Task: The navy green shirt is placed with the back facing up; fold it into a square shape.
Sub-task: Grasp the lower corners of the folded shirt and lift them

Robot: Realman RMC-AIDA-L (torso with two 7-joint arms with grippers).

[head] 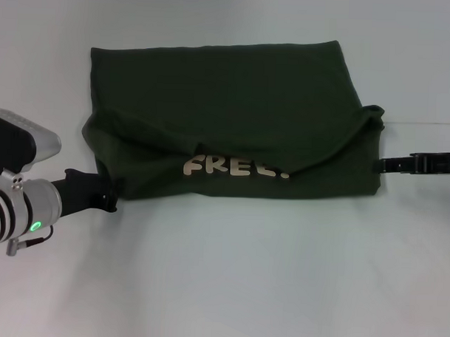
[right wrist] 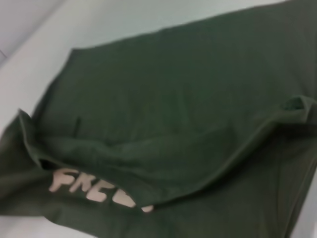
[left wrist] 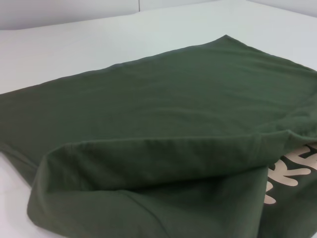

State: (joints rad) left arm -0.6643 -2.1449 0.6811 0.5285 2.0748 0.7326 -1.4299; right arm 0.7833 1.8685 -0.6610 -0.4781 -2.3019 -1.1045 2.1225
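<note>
A plain white table (head: 228, 287) fills the scene, and the navy green shirt (head: 227, 102), a large dark olive-green short-sleeved cotton T-shirt of matte fabric, lies across its far middle as a wide, roughly rectangular bundle. The shirt's near portion carries pale block lettering (head: 236, 167), half covered by a loose upper layer of cloth that sags in a curved edge over the letters. The left gripper (head: 98, 193), black on a silver wrist, sits at the shirt's near left corner, touching or just beside the hem; whether its pincer is spread or pinching cloth cannot be told. The right gripper (head: 391, 165), a slim black finger assembly, reaches the shirt's right edge just below a rumpled, raised corner (head: 373, 113); its pincer state cannot be told either. The left wrist view shows the doubled layer's rounded fold (left wrist: 148, 153) standing slightly off the layer beneath. In my judgement the shirt is light, limp and a little clingy: it will drape and crease instead of keeping a line, and one layer may drag over another. The best holds look like the two near corners or the side hems, pinched through every layer, so the fold moves evenly and the bundle squares up
</note>
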